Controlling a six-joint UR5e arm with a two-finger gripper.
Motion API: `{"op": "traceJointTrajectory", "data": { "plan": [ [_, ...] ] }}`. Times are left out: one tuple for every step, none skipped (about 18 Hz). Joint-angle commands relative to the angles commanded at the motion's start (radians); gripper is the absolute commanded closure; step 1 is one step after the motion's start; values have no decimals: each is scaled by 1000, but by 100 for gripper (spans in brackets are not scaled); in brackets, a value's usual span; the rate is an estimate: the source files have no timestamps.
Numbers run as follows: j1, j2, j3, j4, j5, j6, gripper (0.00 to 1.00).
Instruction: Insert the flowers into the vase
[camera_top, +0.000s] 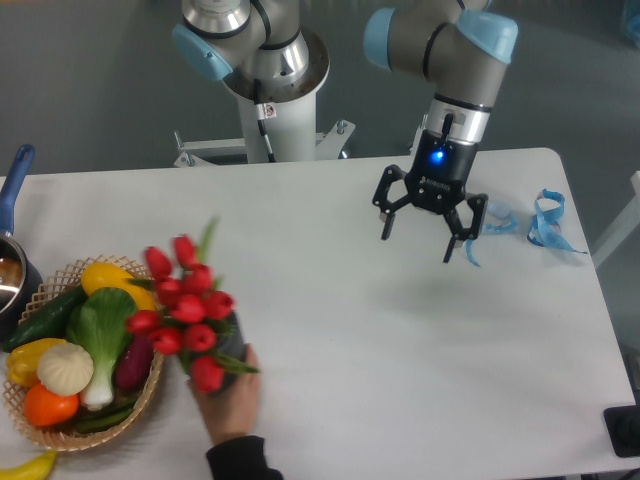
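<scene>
Basket (150, 385) of toy vegetables sat at lower left. Flowers (180, 305) stood blurred in the vase (228, 340) just right of it, a hand (232, 400) touching the vase. Tool (428, 238) hung empty at upper right, jaws wide, above the counter (400, 380).

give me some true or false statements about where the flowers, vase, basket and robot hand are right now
1. The robot hand is open and holds nothing. True.
2. The flowers lie flat on the table away from the vase. False: they stand in the vase.
3. A person's hand is at the vase. True.
4. The wicker basket is empty. False: it holds toy vegetables.
5. The robot hand is right above the flowers. False: it hovers well to their right, near the blue ribbons.
</scene>
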Motion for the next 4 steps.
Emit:
{"op": "traceJointTrajectory", "data": {
  "plan": [
    [-8,0,-6,-3,22,0,0],
    [-40,26,-40,-9,168,0,0],
    [-61,29,-45,-9,224,0,0],
    [-69,26,-48,-9,243,0,0]
  ]
}}
